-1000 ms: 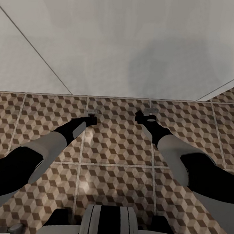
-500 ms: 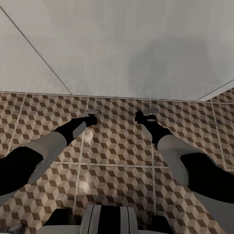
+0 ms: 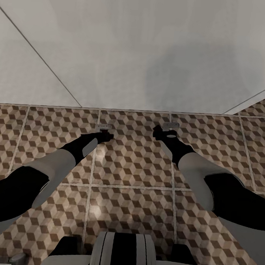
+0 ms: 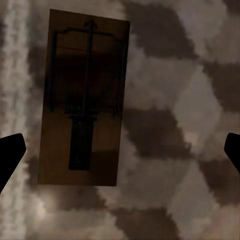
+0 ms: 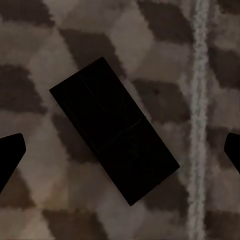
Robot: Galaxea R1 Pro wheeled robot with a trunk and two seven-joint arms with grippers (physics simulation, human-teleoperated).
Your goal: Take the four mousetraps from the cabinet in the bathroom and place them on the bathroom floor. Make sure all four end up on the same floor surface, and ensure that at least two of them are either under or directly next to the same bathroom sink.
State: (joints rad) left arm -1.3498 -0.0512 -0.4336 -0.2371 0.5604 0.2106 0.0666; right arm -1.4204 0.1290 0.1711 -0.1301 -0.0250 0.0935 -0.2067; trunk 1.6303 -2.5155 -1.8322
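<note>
One mousetrap (image 4: 82,100), a tan board with a black wire spring, lies flat on the bathroom floor (image 3: 134,164) below my left gripper (image 4: 120,155). That gripper is open, its dark fingertips (image 4: 10,155) far apart and holding nothing. A second mousetrap (image 5: 112,130), dark in shadow, lies flat and turned at an angle on the tiles beside a grout line, under my open right gripper (image 5: 120,152). In the head view my left gripper (image 3: 104,132) and right gripper (image 3: 166,131) both point down at the floor, close to the edge of a white surface. The bathroom sink is out of view.
A large plain white surface (image 3: 138,50) fills the far half of the head view and meets the tiles along a straight line. Cube-patterned tiles reach from there to my base (image 3: 120,254). More tiled floor shows at the far right (image 3: 264,110).
</note>
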